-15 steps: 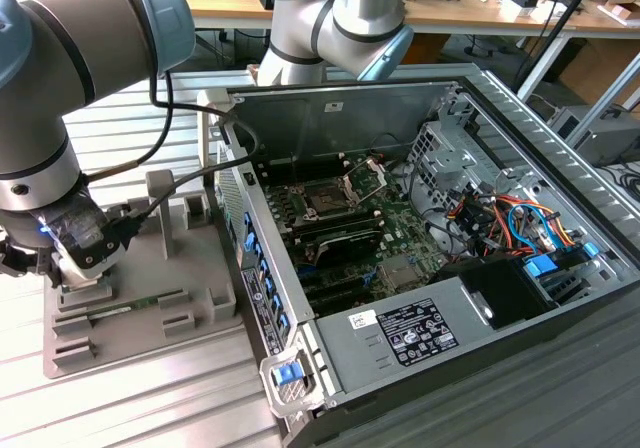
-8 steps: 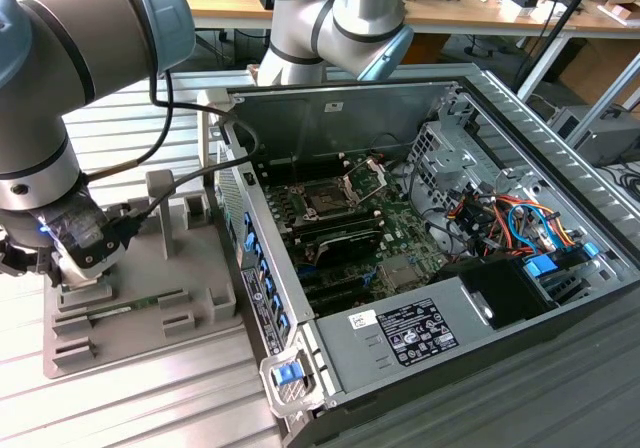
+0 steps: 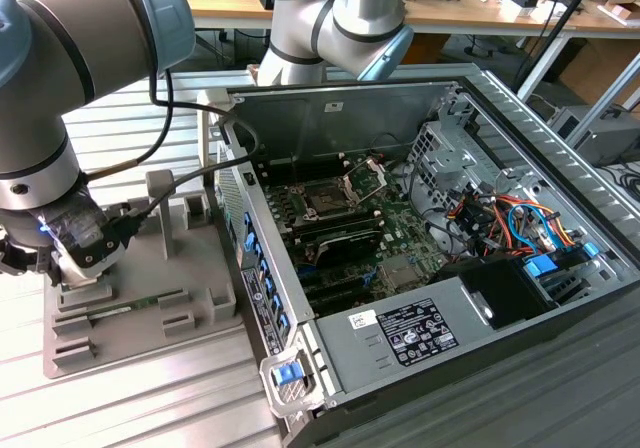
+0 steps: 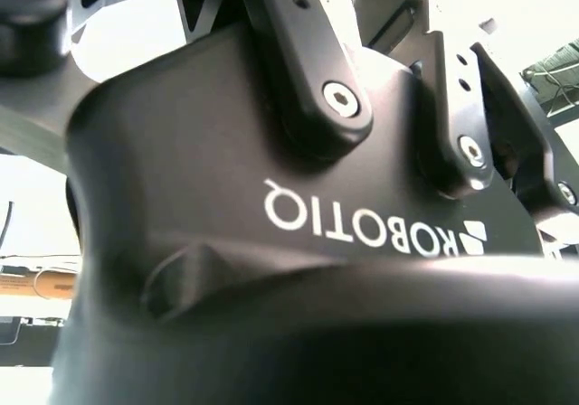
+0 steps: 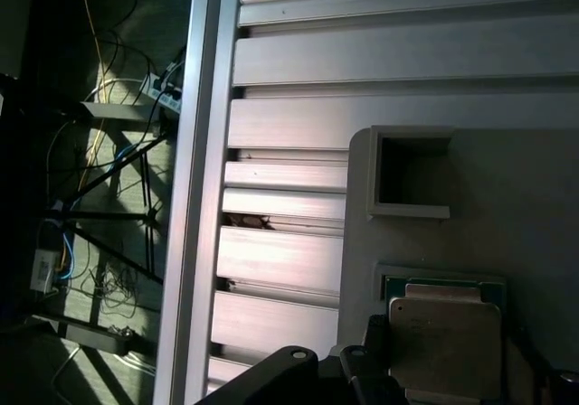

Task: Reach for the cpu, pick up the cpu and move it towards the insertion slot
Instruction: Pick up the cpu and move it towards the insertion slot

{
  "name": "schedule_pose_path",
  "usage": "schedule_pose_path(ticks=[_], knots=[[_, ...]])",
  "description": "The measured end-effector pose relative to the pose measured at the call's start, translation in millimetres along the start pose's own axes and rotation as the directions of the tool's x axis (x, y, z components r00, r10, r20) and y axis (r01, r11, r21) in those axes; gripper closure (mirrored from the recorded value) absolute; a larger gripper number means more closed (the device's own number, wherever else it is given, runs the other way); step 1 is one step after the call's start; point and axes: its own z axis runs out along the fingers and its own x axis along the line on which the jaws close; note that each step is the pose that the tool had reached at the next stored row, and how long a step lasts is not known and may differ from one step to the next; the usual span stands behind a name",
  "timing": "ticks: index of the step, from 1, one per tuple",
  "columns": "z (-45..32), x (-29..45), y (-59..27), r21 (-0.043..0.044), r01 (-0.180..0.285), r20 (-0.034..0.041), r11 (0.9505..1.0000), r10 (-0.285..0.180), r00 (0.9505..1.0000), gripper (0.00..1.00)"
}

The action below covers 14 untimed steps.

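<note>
The cpu [image 5: 446, 337] lies flat in a pocket of the grey tray [image 3: 212, 290]. The black hand [image 4: 298, 242] is close above it, and in the first wrist view its dark parts sit just beside the chip. The hand is partly apart. The arm [image 3: 60, 88] hangs over the tray at the exterior view's left. The insertion slot [image 3: 326, 201] is well apart, inside the open computer case [image 3: 400, 98] on the bench [image 3: 130, 413].
</note>
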Motion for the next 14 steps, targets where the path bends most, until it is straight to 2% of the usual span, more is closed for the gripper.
schedule_pose_path(ticks=[14], knots=[[-0.7, 0.0, 0.1, -0.0124, 0.0, 0.0008, 0.9999, 0.0, 1.0, 0.45]])
